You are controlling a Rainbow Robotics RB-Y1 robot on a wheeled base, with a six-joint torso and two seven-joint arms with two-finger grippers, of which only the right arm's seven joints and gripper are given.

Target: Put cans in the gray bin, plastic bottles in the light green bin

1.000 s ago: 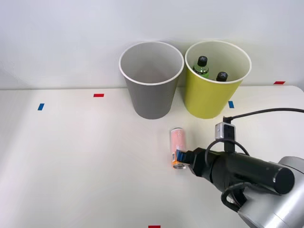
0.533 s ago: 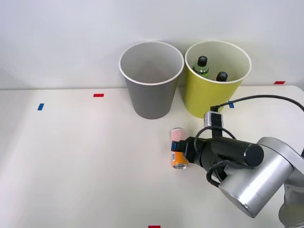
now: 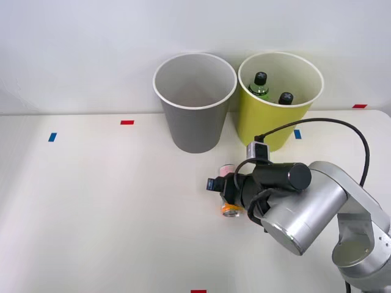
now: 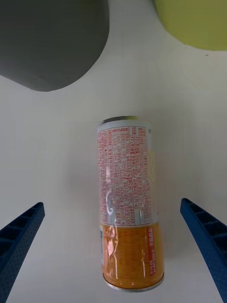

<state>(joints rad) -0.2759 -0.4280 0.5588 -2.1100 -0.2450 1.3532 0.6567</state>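
**Spread hand over the lying can**

The right hand (image 3: 221,185) hovers over the slim pale pink drink can with an orange band (image 4: 128,203), which lies on its side on the white worktop (image 3: 91,201). Its blue ribbed fingers (image 4: 204,233) are spread wide, one on each side of the can and not touching it. From the can, the round gray bin with a white rim (image 3: 194,104) stands at about 11 o'clock and the round yellow-green bin (image 3: 278,104) at about 1 o'clock. Two black-capped plastic bottles (image 3: 259,85) stand inside the yellow-green bin.
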